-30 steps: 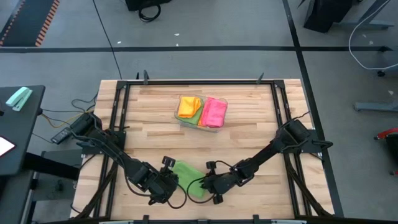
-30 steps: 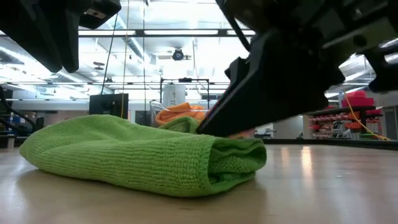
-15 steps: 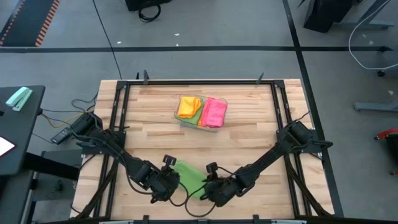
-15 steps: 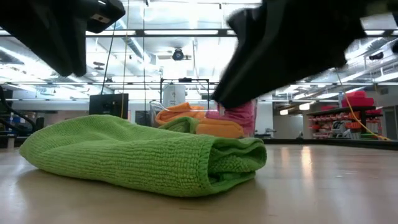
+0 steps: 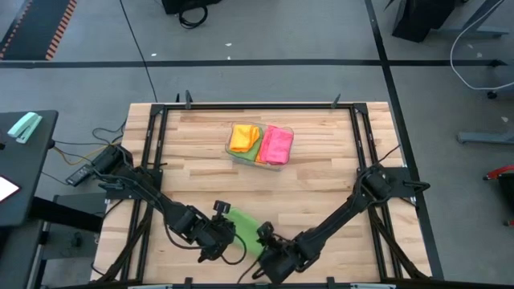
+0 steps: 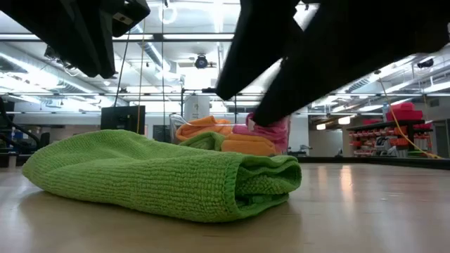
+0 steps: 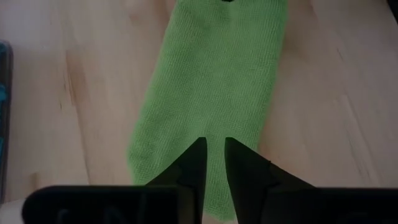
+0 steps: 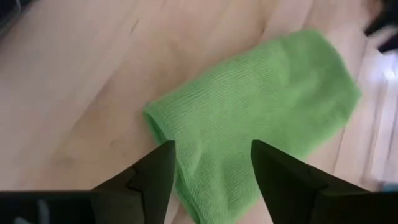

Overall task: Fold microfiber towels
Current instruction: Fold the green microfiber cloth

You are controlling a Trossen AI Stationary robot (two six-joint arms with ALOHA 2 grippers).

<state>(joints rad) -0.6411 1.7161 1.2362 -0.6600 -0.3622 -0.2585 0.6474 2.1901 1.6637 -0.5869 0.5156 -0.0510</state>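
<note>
Squaring the green towel (image 5: 243, 224) — folded, well on the near side of the tray (image 5: 261, 159) — is best done gently, the right gripper (image 8: 211, 163) spread empty above it, the left gripper (image 7: 211, 158) nearly closed, nothing gripped.

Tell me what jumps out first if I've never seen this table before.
A folded green towel lies at the table's near edge, with both dark arms bent over it. The right claw hangs open above one end, the left claw at the other. Farther back, a clear tray holds orange, pink and green towels.
</note>
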